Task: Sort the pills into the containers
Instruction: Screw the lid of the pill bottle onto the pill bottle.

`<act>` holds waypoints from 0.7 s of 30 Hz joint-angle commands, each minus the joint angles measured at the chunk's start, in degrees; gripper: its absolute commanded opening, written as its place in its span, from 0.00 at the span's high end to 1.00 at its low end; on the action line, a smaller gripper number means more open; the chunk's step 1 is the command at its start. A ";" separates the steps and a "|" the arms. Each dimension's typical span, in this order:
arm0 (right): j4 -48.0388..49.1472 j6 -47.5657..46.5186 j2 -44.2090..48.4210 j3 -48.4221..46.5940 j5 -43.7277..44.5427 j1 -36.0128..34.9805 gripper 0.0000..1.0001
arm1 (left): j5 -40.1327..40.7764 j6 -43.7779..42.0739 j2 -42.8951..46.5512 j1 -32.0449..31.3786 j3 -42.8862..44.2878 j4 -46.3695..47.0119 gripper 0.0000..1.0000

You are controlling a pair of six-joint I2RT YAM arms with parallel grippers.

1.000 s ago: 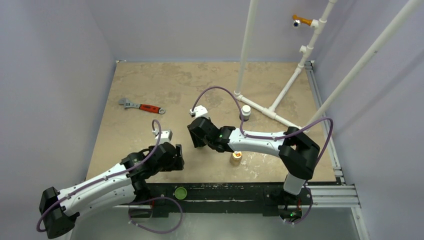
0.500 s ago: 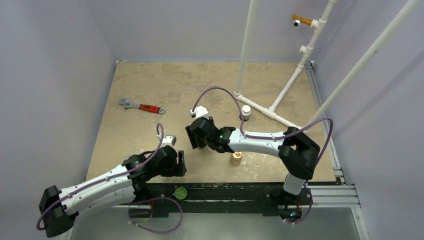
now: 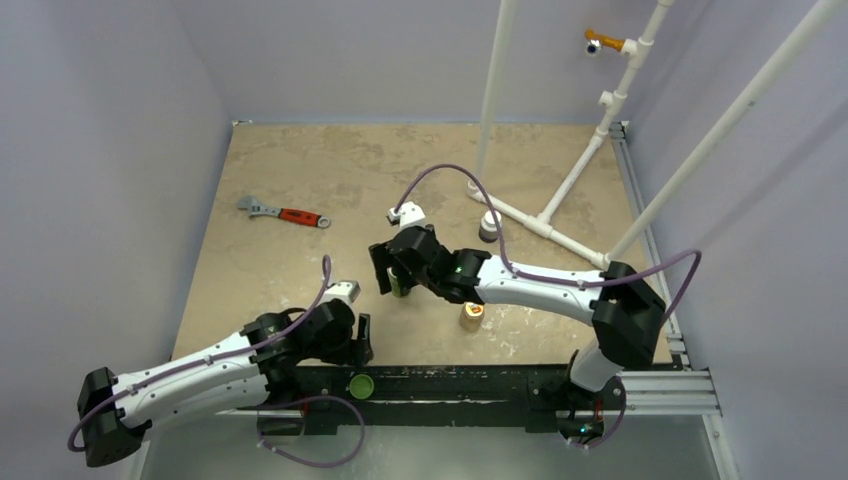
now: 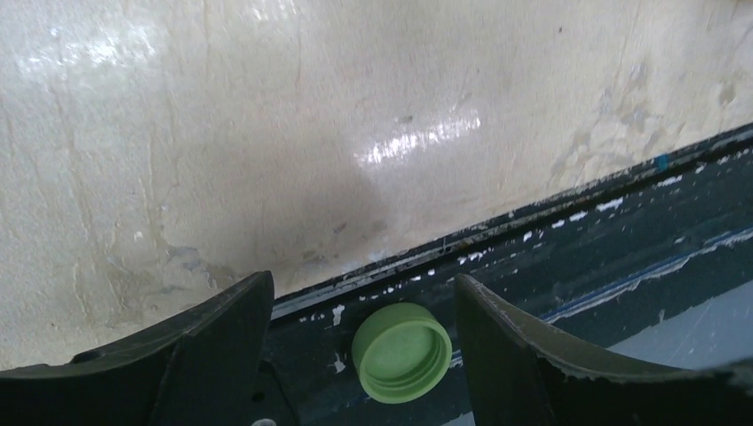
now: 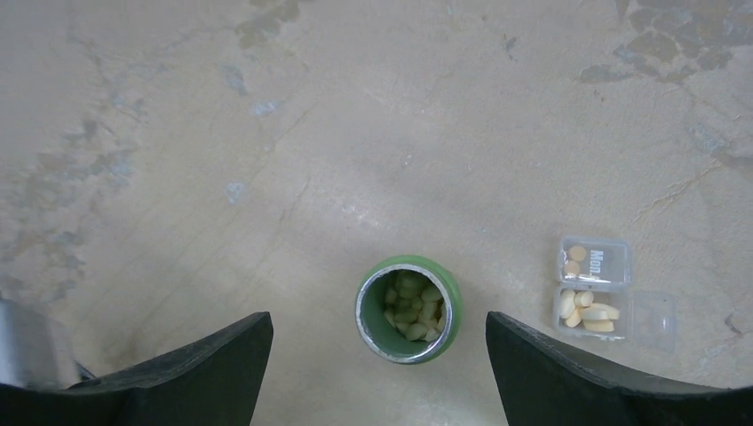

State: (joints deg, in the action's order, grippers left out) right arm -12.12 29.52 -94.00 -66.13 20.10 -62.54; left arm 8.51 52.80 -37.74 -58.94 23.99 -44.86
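Pills [image 5: 586, 308] are lying in the clear case [image 5: 653, 321]: several pale oblong ones in the lower part, two rounder ones in the part marked "Mon". In the rt wrist view the case is sitting flat on the counter [image 5: 355, 133], off to the right of the green bottle [image 5: 451, 297] and not touching it. That bottle is standing upright w/ no cap, more pale pills showing inside.

The right tool [image 5: 377, 327] is hanging above the bottle w/ fingers spread wide either side, gripping nothing. In the top view the case isn't showing; the rt arm is covering that spot.

Near the bottle, a tan-orange bottle [image 3: 471, 315] is standing closer to the front edge. A dark bottle w/ white cap [image 3: 489, 225] is standing farther back by the white pipe frame [image 3: 520, 212]. A red-handled wrench [image 3: 283, 212] is lying well apart on the left.

The left tool [image 4: 362, 286] is hovering at the counter's front edge, fingers spread and empty, w/ a green cap [image 4: 401, 351] lying on the dark rail [image 4: 622, 240] below it.
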 commanded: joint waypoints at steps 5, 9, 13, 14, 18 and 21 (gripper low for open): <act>-2.41 3.43 8.99 -3.62 -1.75 1.92 0.09 | 2.27 4.58 -2.61 -9.46 2.28 -3.65 0.30; -3.12 3.61 11.35 -3.63 -2.42 2.49 0.09 | 5.31 7.95 -7.12 -15.85 4.64 -5.18 0.30; -3.09 3.81 12.54 -2.99 -2.93 2.86 0.09 | 7.78 10.24 -11.11 -21.07 7.12 -5.38 0.30; -3.16 3.81 12.62 -2.77 -3.02 2.94 0.09 | 7.87 10.41 -11.92 -21.77 7.51 -5.21 0.30; -2.94 4.27 13.32 -1.96 -3.65 3.19 0.09 | 7.60 11.28 -14.62 -23.78 8.00 -3.96 0.29; -2.89 4.47 13.70 -1.40 -3.90 3.35 0.09 | 7.17 11.96 -16.43 -25.29 8.45 -3.61 0.30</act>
State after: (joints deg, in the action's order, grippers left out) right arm -15.53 32.84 -82.32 -67.77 16.88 -59.55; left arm 14.68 62.37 -52.42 -82.35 30.13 -49.01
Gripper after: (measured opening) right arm 0.908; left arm 0.703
